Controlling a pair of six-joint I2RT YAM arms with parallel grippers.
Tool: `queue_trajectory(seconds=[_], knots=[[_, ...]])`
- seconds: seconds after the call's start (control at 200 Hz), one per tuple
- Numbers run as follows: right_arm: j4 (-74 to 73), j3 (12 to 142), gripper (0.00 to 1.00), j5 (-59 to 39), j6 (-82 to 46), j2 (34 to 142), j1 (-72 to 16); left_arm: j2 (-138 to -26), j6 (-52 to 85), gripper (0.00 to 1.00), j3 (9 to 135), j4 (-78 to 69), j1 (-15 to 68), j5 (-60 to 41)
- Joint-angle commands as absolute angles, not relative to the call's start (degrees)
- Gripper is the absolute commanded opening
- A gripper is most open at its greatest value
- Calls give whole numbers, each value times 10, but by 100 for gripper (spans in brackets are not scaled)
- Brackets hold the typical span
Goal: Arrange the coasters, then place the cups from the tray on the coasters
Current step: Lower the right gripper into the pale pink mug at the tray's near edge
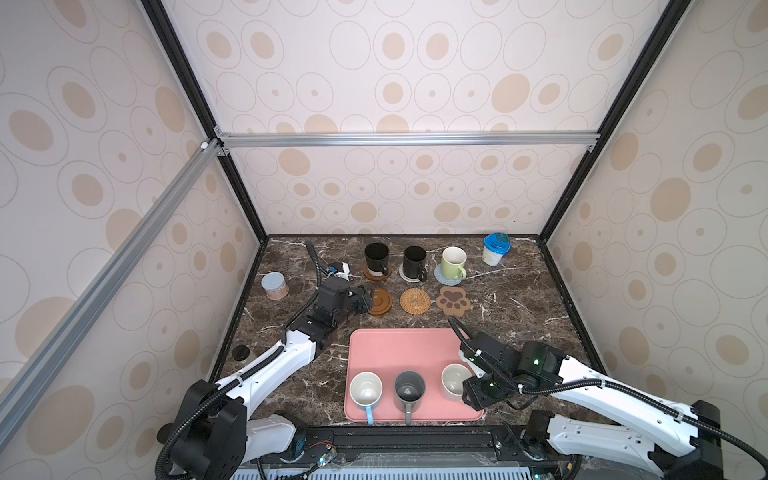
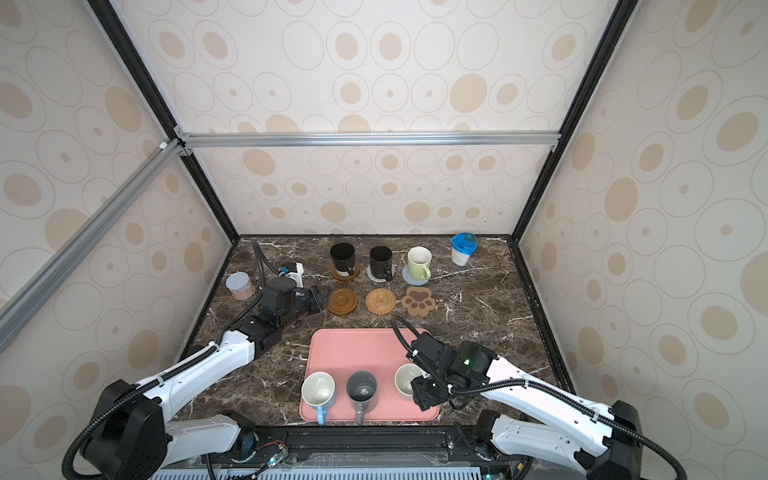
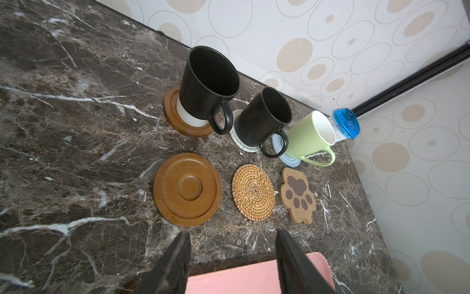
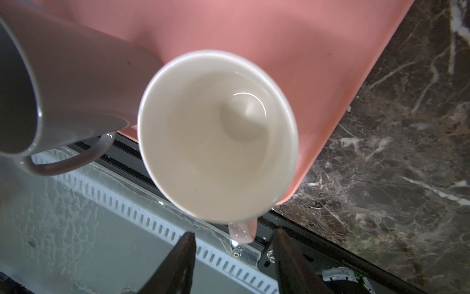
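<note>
Pale pink mug (image 4: 218, 137): stands upright at the near right corner of the pink tray (image 1: 399, 353), close to the rim; its handle (image 4: 241, 233) points toward the robot's base.
Neighbours on the tray: the dark grey mug (image 1: 409, 390) is just beside it and the light blue mug (image 1: 365, 390) is further left. Both are upright, with their handles also toward the base.
Right gripper (image 4: 234, 231): fingers moderately apart and holding nothing; the pink handle lies just in front of the gap between them, and I see no contact.
Left gripper (image 3: 232, 232): fingers apart, empty, near the front brown ringed coaster (image 3: 187, 189).
Free coasters: that brown one, the rattan round (image 3: 253, 191) and the paw-shaped coaster (image 3: 297, 194).
Filled coasters: the three behind carry one black mug (image 3: 209, 84), the other black mug (image 3: 264, 117) and the light green mug (image 3: 310, 137).
How it will handle: I judge it to be glazed ceramic — stiff, rather heavy for its size, smooth and slippery. It can chip if it knocks the grey mug.
Where to take hold: probably the handle, or the wall at the rim beside it. A grip on the handle alone may let the mug swing — so a straight, slow lift seems wise.
</note>
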State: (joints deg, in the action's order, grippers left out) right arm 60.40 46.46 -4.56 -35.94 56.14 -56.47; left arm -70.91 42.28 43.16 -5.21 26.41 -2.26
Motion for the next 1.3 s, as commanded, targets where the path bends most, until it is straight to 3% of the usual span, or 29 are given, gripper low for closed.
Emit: queue_trajectory(seconds=[0.0,0.57,1.295], knots=[[597,451,51,-12,-383,567,-579,-697,433,55,432,-61,266,-21],[564,440,39,67,-425,618,-632,-694,433,55,430,-57,266,-19],[545,437,25,131,-445,647,-636,-697,430,55,432,-56,266,-18]])
